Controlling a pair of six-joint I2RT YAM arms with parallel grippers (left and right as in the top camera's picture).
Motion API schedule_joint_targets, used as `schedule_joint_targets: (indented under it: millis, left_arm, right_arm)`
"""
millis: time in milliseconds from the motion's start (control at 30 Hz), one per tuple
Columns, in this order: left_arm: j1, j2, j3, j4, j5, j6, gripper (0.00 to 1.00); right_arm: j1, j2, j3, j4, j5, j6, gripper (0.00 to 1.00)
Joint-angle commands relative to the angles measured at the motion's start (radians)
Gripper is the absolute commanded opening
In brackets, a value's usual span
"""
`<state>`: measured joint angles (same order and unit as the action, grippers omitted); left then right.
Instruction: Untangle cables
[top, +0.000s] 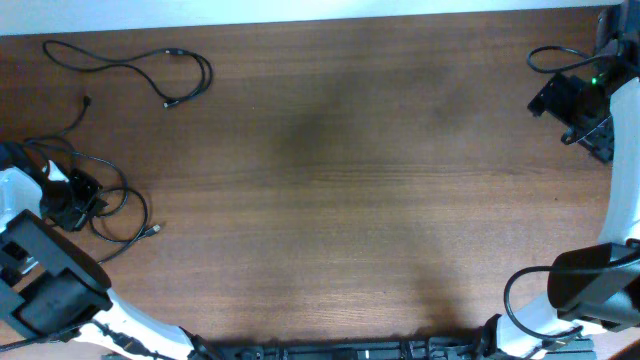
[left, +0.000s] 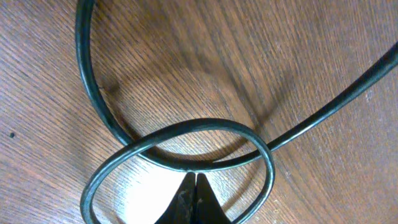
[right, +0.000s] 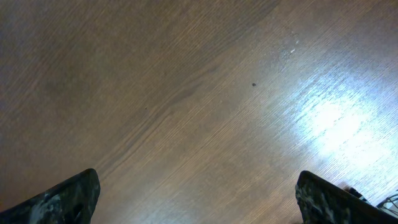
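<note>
One thin black cable (top: 130, 65) lies by itself as a loose curve at the far left of the table. More thin cables (top: 118, 205) lie in overlapping loops at the left edge, around my left gripper (top: 70, 203). In the left wrist view a cable loop (left: 268, 171) crosses another strand (left: 87, 62) just beyond my left fingertips (left: 195, 179). The fingertips are pressed together, with no cable visible between them. My right gripper (top: 578, 112) is at the far right and is wide open (right: 196, 199) over bare wood.
The brown wooden table (top: 340, 170) fills the view. A black looped wire (top: 555, 55) sits by the right arm at the far right corner; I cannot tell whether it belongs to the arm. The arm bases stand along the front edge.
</note>
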<state>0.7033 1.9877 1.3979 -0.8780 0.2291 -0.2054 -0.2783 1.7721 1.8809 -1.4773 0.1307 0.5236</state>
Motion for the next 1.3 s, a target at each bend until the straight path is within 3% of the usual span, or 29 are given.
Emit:
schedule_joint_targets:
  millis: [0, 267, 433, 500, 567, 633, 767, 833, 967, 1167, 1200, 1267]
  left_arm:
    - [-0.039, -0.032, 0.005, -0.014, 0.01, 0.039, 0.0]
    - [-0.105, -0.025, -0.159, 0.059, -0.301, -0.131, 0.0]
    - [-0.106, -0.024, -0.171, 0.282, -0.284, -0.109, 0.0]
    - [-0.108, -0.019, -0.179, 0.347, -0.139, -0.069, 0.0]
    - [-0.13, -0.016, -0.189, 0.438, -0.093, -0.065, 0.0]
    - [-0.148, -0.035, -0.139, 0.457, -0.008, 0.026, 0.0]
    - [-0.149, -0.257, -0.047, 0.438, 0.002, 0.028, 0.0]
    - [-0.149, -0.252, -0.055, 0.443, -0.207, 0.028, 0.0]
    - [-0.145, -0.085, -0.077, 0.425, -0.48, 0.029, 0.0]
    - [-0.08, 0.02, -0.077, 0.415, -0.328, 0.029, 0.0]
    - [-0.069, 0.038, -0.077, 0.406, -0.247, 0.072, 0.0]
    - [-0.067, 0.057, -0.077, 0.386, -0.225, 0.095, 0.0]
  right_arm:
    - [-0.004, 0.001, 0.004, 0.0, 0.005, 0.006, 0.98]
    - [-0.004, 0.001, 0.004, 0.0, 0.005, 0.006, 0.98]
    - [-0.004, 0.001, 0.004, 0.0, 0.005, 0.006, 0.98]
    - [-0.004, 0.001, 0.004, 0.0, 0.005, 0.006, 0.98]
    - [-0.004, 0.001, 0.004, 0.0, 0.005, 0.006, 0.98]
    - [-0.004, 0.001, 0.004, 0.0, 0.005, 0.006, 0.98]
    - [-0.004, 0.001, 0.004, 0.0, 0.005, 0.006, 0.98]
    - [-0.004, 0.001, 0.004, 0.0, 0.005, 0.006, 0.98]
    - [-0.004, 0.001, 0.004, 0.0, 0.005, 0.006, 0.98]
    - [-0.004, 0.001, 0.004, 0.0, 0.005, 0.006, 0.98]
    - [-0.004, 0.001, 0.004, 0.0, 0.005, 0.006, 0.98]
    - [-0.004, 0.001, 0.004, 0.0, 0.005, 0.006, 0.98]
